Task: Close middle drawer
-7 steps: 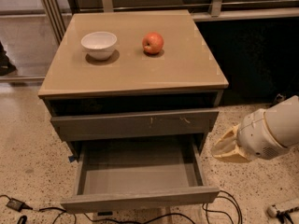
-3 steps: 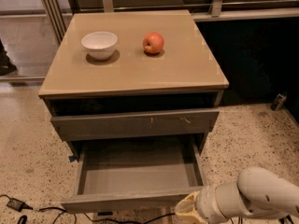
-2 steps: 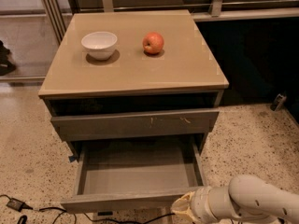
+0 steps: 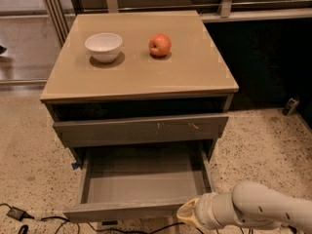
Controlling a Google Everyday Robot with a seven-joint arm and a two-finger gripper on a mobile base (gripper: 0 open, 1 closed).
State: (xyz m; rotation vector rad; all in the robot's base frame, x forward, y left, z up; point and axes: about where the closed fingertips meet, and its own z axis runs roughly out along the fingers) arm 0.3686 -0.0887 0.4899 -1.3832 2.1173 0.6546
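Note:
The middle drawer point(image 4: 122, 210) is pulled far out of the cabinet, low in the camera view. Its plain grey-brown front faces me and its grey box interior point(image 4: 141, 184) is empty. My gripper point(image 4: 189, 213), cream-coloured on the end of a pale arm point(image 4: 258, 209), is at the bottom right. It sits just in front of the right end of the drawer front, at or very near its face.
Above the open drawer is a closed drawer front with pale scratch marks point(image 4: 141, 129). The cabinet top point(image 4: 146, 77) carries a white bowl point(image 4: 103, 46) and a red apple point(image 4: 160, 45). Black cables point(image 4: 19, 213) lie on the speckled floor at the left. A small object point(image 4: 290, 106) lies at the right.
My arm has dropped from beside the cabinet's right side to the floor-level front of the open drawer and edged left toward its front. The drawer has not moved.

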